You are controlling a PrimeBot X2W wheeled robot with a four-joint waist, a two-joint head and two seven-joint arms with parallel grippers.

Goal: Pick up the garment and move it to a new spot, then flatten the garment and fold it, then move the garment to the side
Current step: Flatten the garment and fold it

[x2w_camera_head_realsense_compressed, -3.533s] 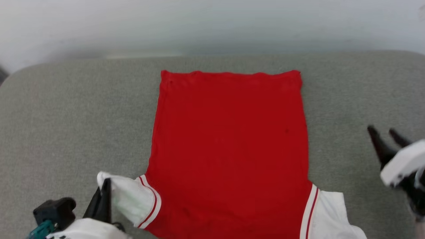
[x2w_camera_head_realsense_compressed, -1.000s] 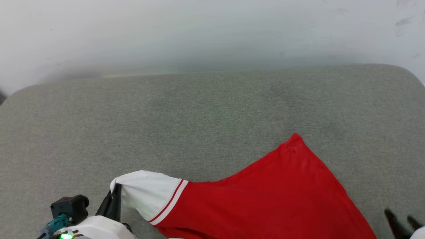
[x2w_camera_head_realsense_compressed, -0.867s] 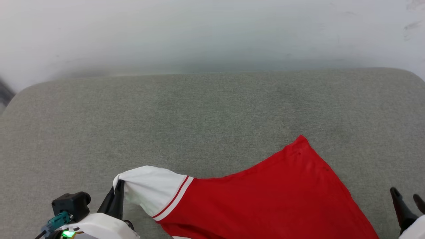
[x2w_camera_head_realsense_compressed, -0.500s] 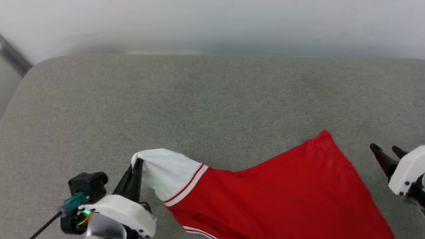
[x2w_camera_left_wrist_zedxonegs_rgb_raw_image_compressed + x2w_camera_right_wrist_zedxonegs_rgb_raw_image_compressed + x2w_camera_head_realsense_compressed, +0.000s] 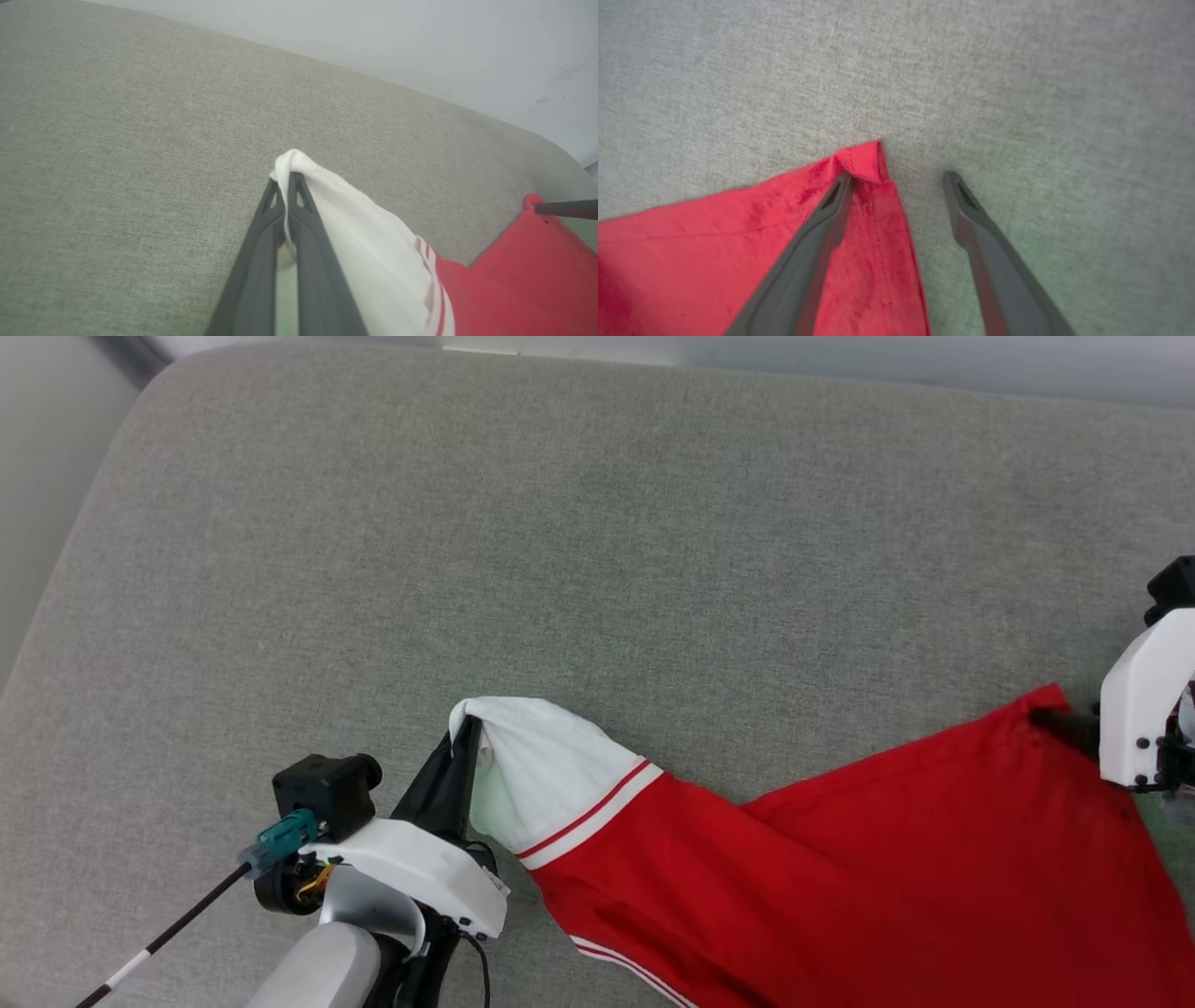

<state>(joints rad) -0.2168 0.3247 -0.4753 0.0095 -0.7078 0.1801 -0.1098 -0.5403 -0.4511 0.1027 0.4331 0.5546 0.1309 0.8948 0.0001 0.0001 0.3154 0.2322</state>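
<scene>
Garment: the garment, plain red side up, lies across the lower right of the head view on the grey cushion, running off the bottom and right edges.
Sleeve: one white sleeve with red stripes at its seam is lifted off the cushion at lower centre, draped over dark fingers; a second striped edge peeks out beneath the red body near the bottom edge.
Hem corner: a red corner points to the right edge of the head view and lies flat on the cushion.
Left gripper: the left gripper has its fingers pressed together on the sleeve's end, with white cloth folded over the tips.
Right gripper: the right gripper is spread wide, one finger over the red corner and the other over bare cushion just beside it; whether either tip touches down cannot be told.
Cushion: the cushion is a woven grey-green pad with rounded corners.
Wall: a pale wall stands behind the cushion's far edge.
Wrist hardware: a black camera block with a teal plug sits on the left wrist, and a black cable trails to the lower left.
</scene>
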